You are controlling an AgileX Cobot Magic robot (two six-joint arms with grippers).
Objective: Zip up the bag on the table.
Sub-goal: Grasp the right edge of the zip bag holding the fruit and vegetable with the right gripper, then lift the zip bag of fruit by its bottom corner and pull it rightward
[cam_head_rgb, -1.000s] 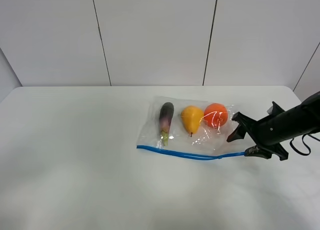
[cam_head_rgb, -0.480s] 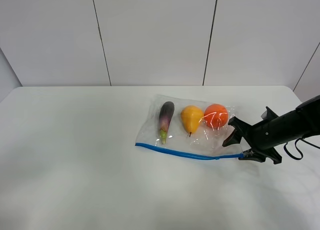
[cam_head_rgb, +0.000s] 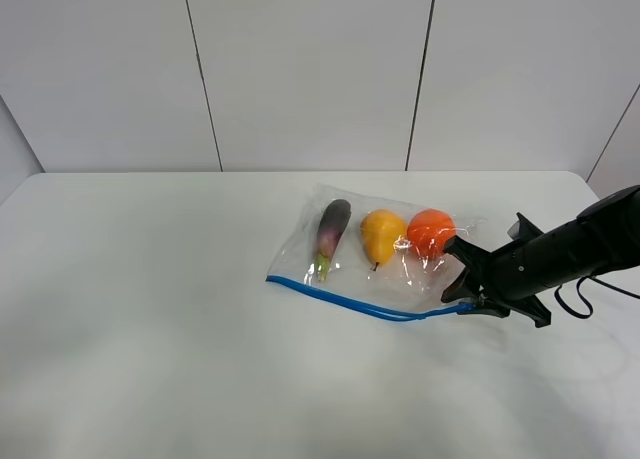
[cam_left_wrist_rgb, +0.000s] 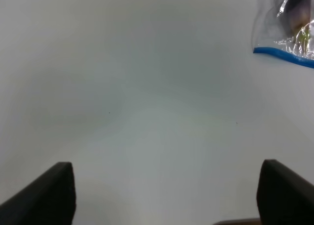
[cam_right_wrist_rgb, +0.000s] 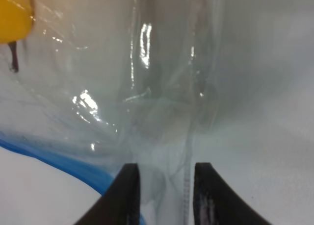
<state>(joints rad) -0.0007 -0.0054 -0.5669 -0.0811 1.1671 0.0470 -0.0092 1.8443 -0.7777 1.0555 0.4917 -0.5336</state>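
The clear bag (cam_head_rgb: pixel 380 264) lies on the white table (cam_head_rgb: pixel 150 309), right of centre, holding an eggplant (cam_head_rgb: pixel 331 229), a yellow pear (cam_head_rgb: pixel 381 234) and an orange (cam_head_rgb: pixel 430 231). Its blue zipper strip (cam_head_rgb: pixel 350 301) runs along the near edge. My right gripper (cam_head_rgb: pixel 463 289) is at the strip's right end. In the right wrist view its fingers (cam_right_wrist_rgb: pixel 128 195) stand a narrow gap apart, with the bag's crinkled film (cam_right_wrist_rgb: pixel 162 137) and the blue strip (cam_right_wrist_rgb: pixel 64 161) between and just ahead of them. My left gripper (cam_left_wrist_rgb: pixel 167 200) is wide open over bare table, the bag's corner (cam_left_wrist_rgb: pixel 284 34) far from it.
A grey panelled wall (cam_head_rgb: pixel 310 69) stands behind the table's far edge. The right arm (cam_head_rgb: pixel 570 249) reaches in from the right edge. White tabletop stretches left of the bag and toward the front.
The right gripper has moved left along the table and its jaws have narrowed around the bag's right corner. The bag has slid left and turned a little. The left gripper has not changed.
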